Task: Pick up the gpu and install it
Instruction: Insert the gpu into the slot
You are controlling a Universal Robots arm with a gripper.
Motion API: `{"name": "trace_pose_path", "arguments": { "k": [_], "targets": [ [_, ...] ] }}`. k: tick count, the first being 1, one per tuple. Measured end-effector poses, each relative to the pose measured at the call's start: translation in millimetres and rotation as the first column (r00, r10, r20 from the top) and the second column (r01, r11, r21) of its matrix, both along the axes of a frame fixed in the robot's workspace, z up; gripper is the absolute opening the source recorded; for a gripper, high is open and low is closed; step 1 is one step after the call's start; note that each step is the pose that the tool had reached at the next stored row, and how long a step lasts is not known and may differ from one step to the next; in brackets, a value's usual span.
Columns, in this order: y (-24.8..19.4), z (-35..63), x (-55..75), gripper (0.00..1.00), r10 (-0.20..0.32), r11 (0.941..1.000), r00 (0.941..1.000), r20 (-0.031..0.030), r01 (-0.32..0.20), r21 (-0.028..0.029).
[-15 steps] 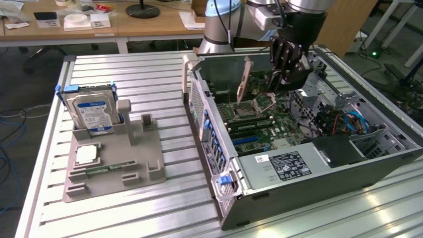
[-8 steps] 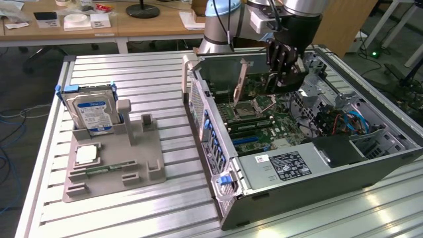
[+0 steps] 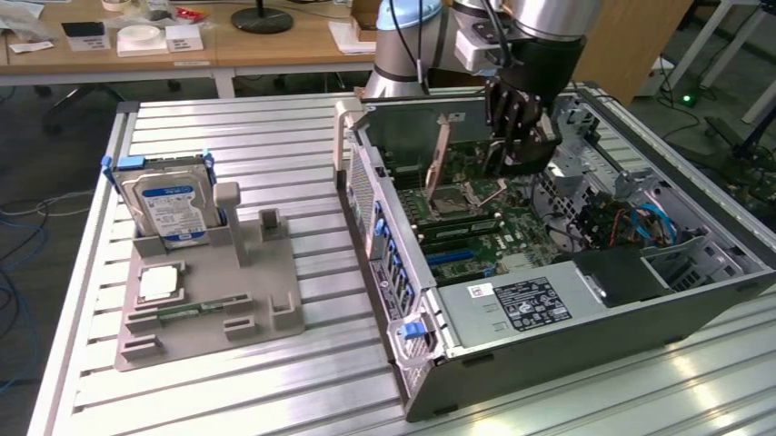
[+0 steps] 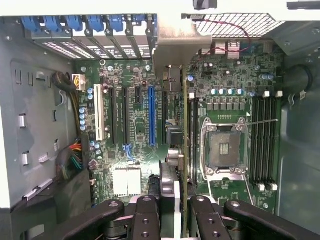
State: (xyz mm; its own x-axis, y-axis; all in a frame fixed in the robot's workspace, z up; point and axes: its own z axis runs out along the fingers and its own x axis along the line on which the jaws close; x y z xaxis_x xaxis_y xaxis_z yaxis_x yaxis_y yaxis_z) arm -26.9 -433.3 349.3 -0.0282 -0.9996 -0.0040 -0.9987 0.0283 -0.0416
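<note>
— Black fingers point(image 4: 145, 220) are sitting closest to the wrist camera. What are they doing?

— They are pinching the gpu point(image 4: 185, 150) edge-on; the gripper point(image 4: 172, 212) is pressed against both faces of the thin card, whose silver bracket point(image 4: 172, 47) is reaching toward the slotted wall of the case.

— And the biggest thing around?

— That is the slatted table point(image 3: 267, 363), carrying everything. On it, the open case point(image 3: 582, 318) is lying on its side, toward the exterior view's right, with the arm point(image 3: 533, 45) reaching down into it.

— Where is the gpu hanging?

— Inside the case, upright over the motherboard point(image 4: 225, 90), between the blue slot point(image 4: 151, 115) and the empty CPU socket point(image 4: 224, 147). I cannot tell whether it is touching the board.

— Anything toward the exterior view's left?

— A grey tray point(image 3: 194, 327) is standing well apart from the case, holding a hard drive point(image 3: 170, 204) upright at its back.
</note>
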Motion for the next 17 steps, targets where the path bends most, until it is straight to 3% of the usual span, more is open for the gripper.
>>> {"name": "trace_pose_path", "arguments": {
  "k": [12, 17],
  "targets": [
    [-2.6, -11.3, -3.0, 0.28, 0.000, 1.0000, 1.0000, 0.0001, 0.000, 0.0001],
    [-6.1, -15.5, -4.3, 0.28, 0.000, 1.0000, 1.0000, 0.0000, 0.000, 0.0001]
  ]
}}
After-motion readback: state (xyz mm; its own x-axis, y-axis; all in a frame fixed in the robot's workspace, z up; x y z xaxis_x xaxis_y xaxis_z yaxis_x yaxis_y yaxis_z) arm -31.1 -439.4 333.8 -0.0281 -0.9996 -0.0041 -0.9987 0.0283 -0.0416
